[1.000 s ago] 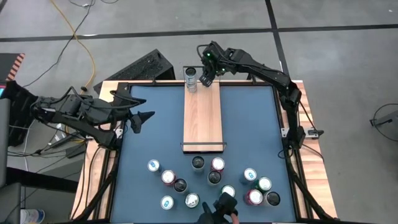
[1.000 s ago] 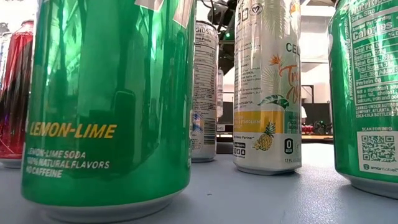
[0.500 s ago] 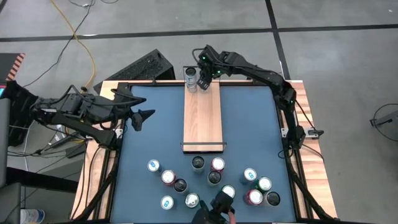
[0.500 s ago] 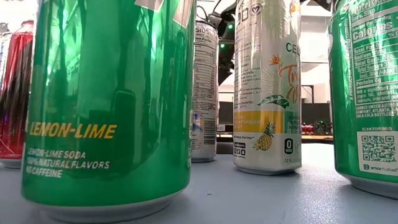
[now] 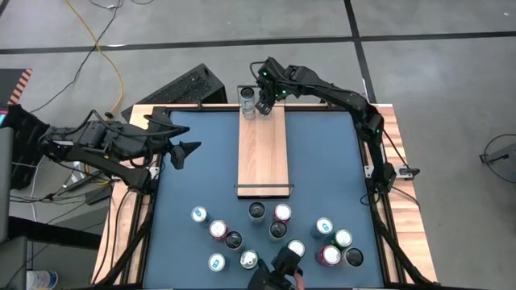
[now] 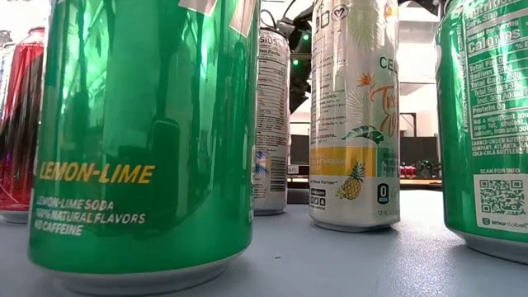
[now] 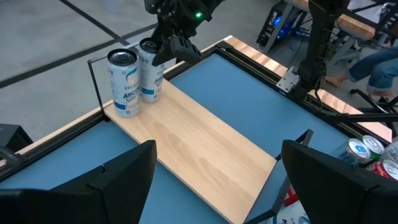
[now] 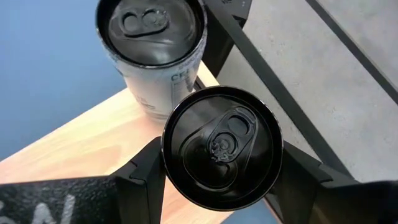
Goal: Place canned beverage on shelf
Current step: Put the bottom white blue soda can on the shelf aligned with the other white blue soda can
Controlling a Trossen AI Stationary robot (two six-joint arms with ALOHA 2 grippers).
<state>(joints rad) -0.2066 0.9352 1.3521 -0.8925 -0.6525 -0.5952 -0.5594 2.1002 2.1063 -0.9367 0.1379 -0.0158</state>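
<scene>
At far end of shelf [image 5: 263, 149], right gripper [image 8: 219, 163] has its jaws clamped on a black-topped can [image 8: 222, 147], just beside a silver can [image 5: 247, 98] by the wire rail. Left gripper [image 5: 187, 153] hangs over desk's [image 5: 193, 181] left side w/ jaws wide, holding nothing.

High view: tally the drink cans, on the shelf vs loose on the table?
Drink cans on the long pale wood plank shelf: 2 (a black-lidded can, and a black-lidded can in the right gripper jaws)
Drink cans loose on the blue table: 13, e.g.
Total: 15 cans
</scene>
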